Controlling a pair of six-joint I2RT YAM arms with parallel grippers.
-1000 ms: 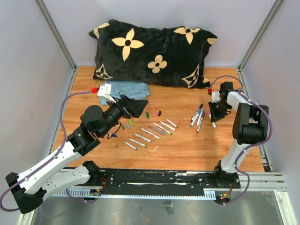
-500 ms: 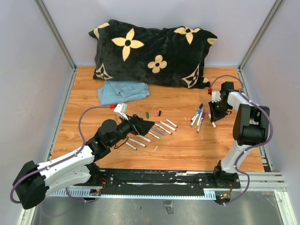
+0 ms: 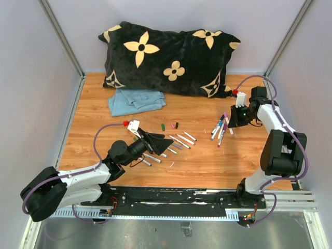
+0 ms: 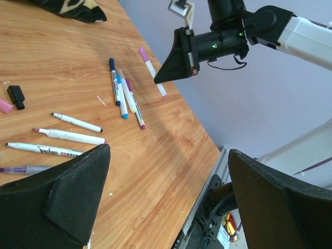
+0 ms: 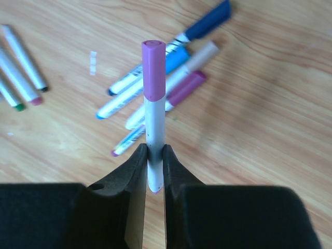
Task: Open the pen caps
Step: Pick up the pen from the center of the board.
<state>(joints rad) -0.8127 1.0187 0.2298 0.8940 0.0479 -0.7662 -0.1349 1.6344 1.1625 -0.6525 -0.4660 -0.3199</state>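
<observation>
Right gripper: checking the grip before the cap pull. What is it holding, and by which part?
The right gripper is shut on a pen, pinching its white barrel near the end away from the purple cap.

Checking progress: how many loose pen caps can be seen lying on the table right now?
4: a green cap, a pink cap and a black cap, side by side in a row just beyond the uncapped pens, and another green cap partly hidden by the left gripper. The left arm may hide more.

No text, label or number can be read anywhere.
</observation>
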